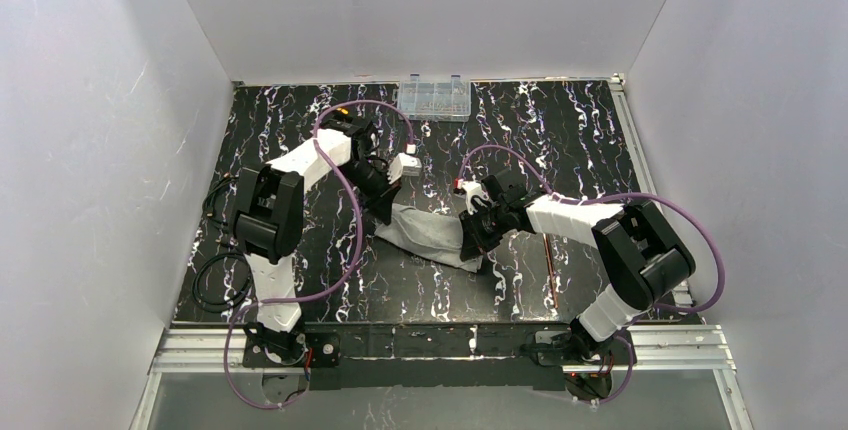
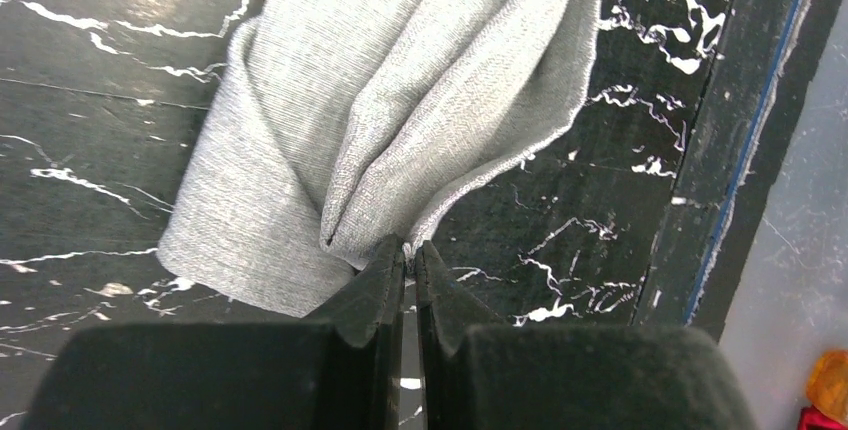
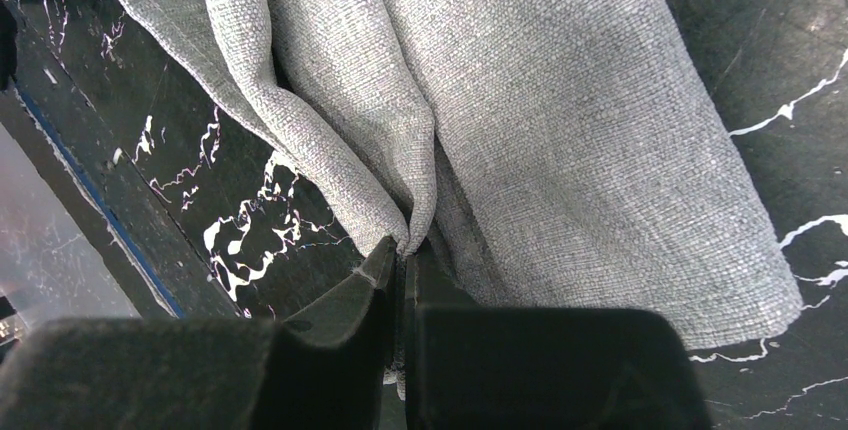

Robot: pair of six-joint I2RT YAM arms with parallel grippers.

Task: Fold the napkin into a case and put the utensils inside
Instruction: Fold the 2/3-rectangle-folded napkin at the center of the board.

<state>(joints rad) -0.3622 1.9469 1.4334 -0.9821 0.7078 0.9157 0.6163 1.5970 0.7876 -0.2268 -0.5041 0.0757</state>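
Note:
The light-grey napkin [image 1: 425,233] lies bunched in a narrow, folded strip at the middle of the table, stretched between both grippers. My left gripper [image 1: 385,218] is at its left end. In the left wrist view, this gripper [image 2: 410,248] is shut on a corner of the napkin [image 2: 400,80]. My right gripper [image 1: 473,240] is at the right end. Seen from the right wrist, it [image 3: 405,248] is shut on a pinched fold of the napkin [image 3: 560,120]. A thin copper-brown utensil [image 1: 545,250] lies on the table just right of the right gripper.
A clear plastic compartment box [image 1: 433,98] stands at the far edge. Loose cables [image 1: 215,280] lie near the left arm's base. In the left wrist view the table's edge rail [image 2: 740,150] runs past, with an orange object [image 2: 828,385] beyond it.

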